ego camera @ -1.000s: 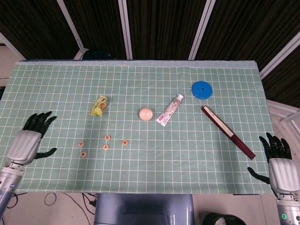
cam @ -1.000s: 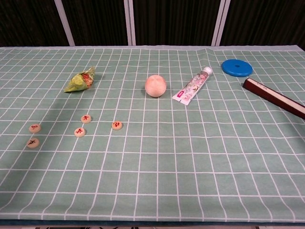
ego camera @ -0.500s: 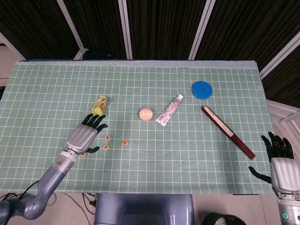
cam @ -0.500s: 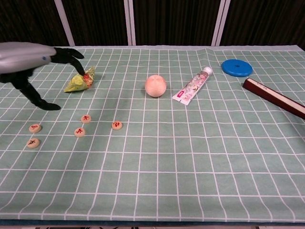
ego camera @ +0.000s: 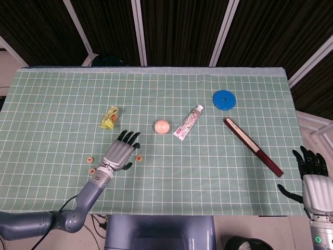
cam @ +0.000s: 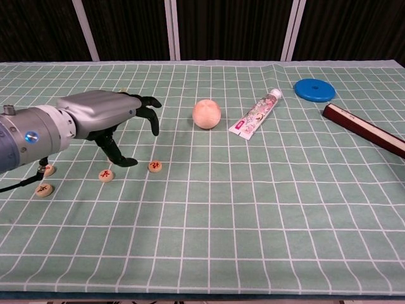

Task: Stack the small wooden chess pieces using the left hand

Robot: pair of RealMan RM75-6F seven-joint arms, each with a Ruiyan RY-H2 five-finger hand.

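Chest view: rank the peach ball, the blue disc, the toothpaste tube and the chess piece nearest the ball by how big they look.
1. Toothpaste tube
2. Blue disc, farther away, so unsure
3. Ball
4. Chess piece

left hand [cam: 101,114] covering one chess piece, snack packet hidden in chest view

We see red marks on the tops of the small wooden chess pieces [cam: 155,166] near the front left of the table, but we cannot make out which characters they are. The tube [cam: 256,114] lying toward the far right carries a printed pattern and a pink band, and we cannot read any word or brand on it. We find no other lettering or numbers.
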